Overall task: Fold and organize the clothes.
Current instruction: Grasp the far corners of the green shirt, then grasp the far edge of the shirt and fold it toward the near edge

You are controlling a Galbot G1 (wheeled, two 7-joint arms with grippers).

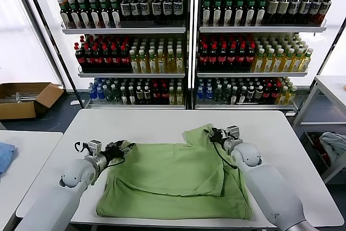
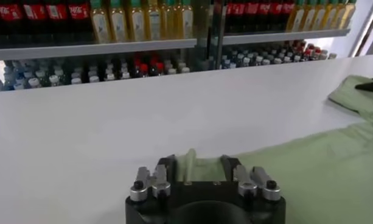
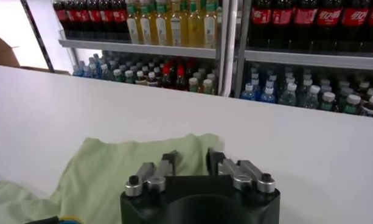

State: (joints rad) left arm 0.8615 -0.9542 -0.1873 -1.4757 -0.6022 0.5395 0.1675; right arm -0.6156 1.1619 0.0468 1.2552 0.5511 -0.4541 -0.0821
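Head view shows the light green short-sleeved cotton shirt (image 1: 173,179) spread on the white counter (image 1: 162,125), each gripper at a far corner, seemingly to lift that edge for a fold. Left gripper (image 1: 125,147) has its jaws narrowed around a fabric ridge; right gripper (image 1: 214,134) is closing on the bunched sleeve. Shelved bottles' (image 1: 130,6) labels are mostly unreadable, though some look like Coca-Cola.

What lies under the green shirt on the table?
Only the white table shows around the green shirt. Anything beneath it is covered; both grippers are closing on its far corners.
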